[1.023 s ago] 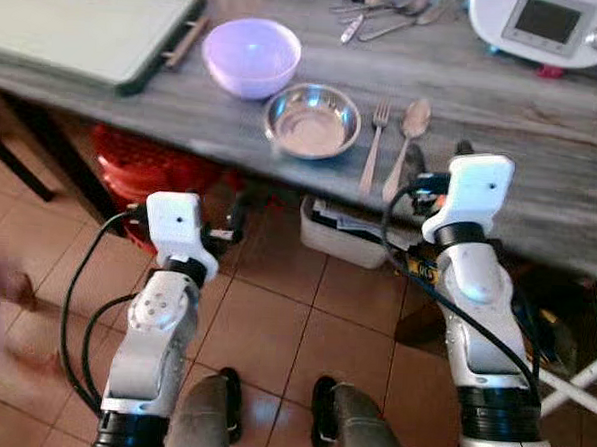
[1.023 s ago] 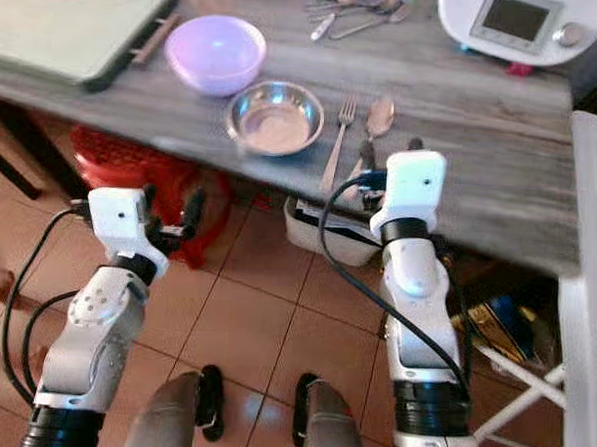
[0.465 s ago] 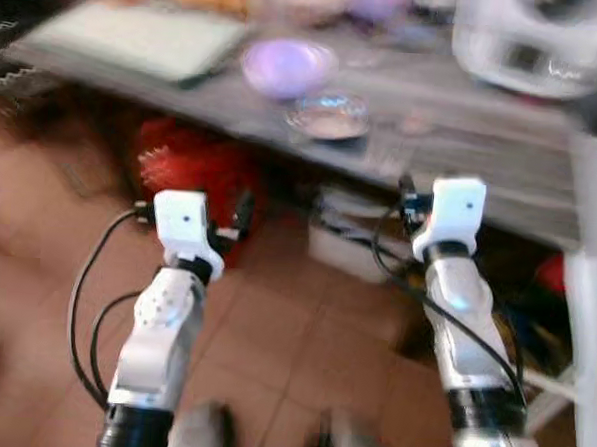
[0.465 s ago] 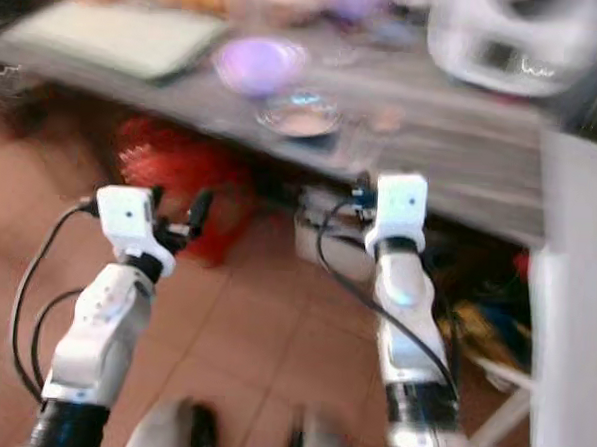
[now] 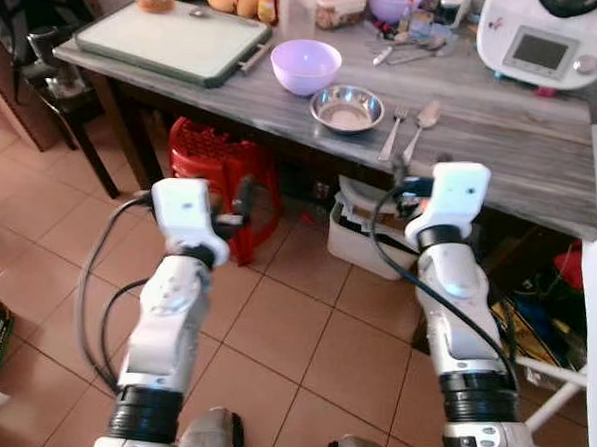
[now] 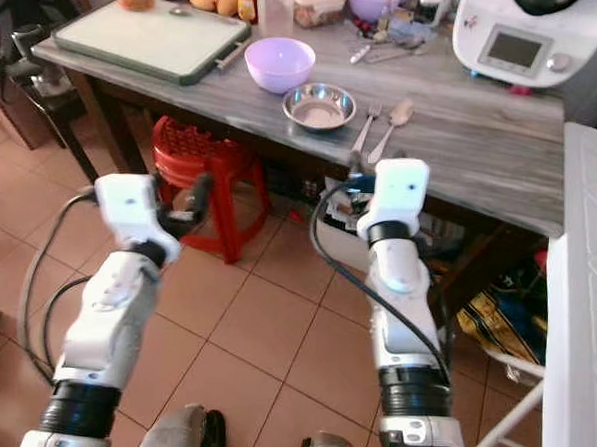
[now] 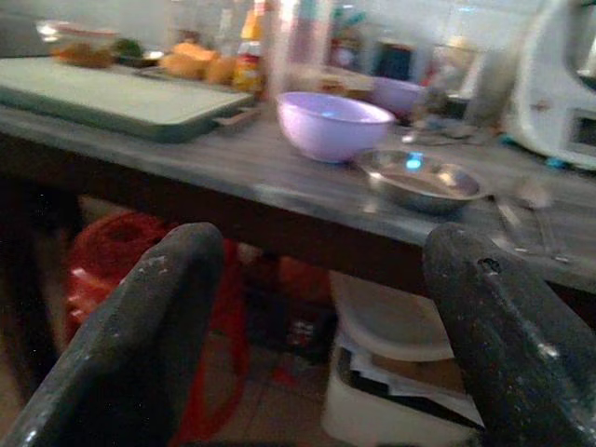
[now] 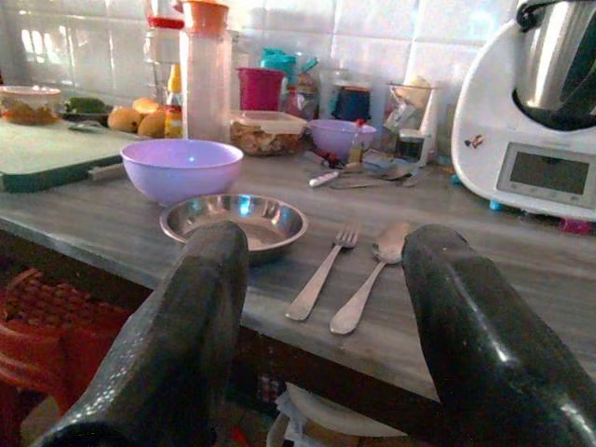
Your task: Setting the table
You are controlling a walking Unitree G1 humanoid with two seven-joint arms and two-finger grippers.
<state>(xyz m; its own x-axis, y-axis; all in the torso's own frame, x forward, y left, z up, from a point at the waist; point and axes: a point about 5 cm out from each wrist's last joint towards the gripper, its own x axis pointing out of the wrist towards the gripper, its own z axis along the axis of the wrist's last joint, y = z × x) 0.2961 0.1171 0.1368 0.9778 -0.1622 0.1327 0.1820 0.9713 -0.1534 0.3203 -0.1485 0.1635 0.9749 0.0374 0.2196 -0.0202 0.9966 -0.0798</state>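
On the grey wooden table (image 5: pixel 523 145) stand a purple bowl (image 5: pixel 305 65) and, just to its right, a steel bowl (image 5: pixel 347 108). A fork (image 5: pixel 393 132) and a spoon (image 5: pixel 422 130) lie side by side right of the steel bowl. Both arms are raised in front of the table's near edge, short of it and above the height of its top. My left gripper (image 7: pixel 317 354) is open and empty, facing the two bowls. My right gripper (image 8: pixel 321 345) is open and empty, with the fork (image 8: pixel 321 275) and spoon (image 8: pixel 368 279) seen between its fingers.
A green cutting board (image 5: pixel 163 38) covers the table's left end, and a white kitchen appliance (image 5: pixel 548 41) stands at the back right. Loose cutlery (image 5: pixel 408 51) and jars sit along the back. Under the table are a red stool (image 5: pixel 221 164) and a white bin (image 5: pixel 373 232).
The camera has drawn back and cleared from blur: the table now lies farther off and more tiled floor shows. Both arms stay raised with open grippers.
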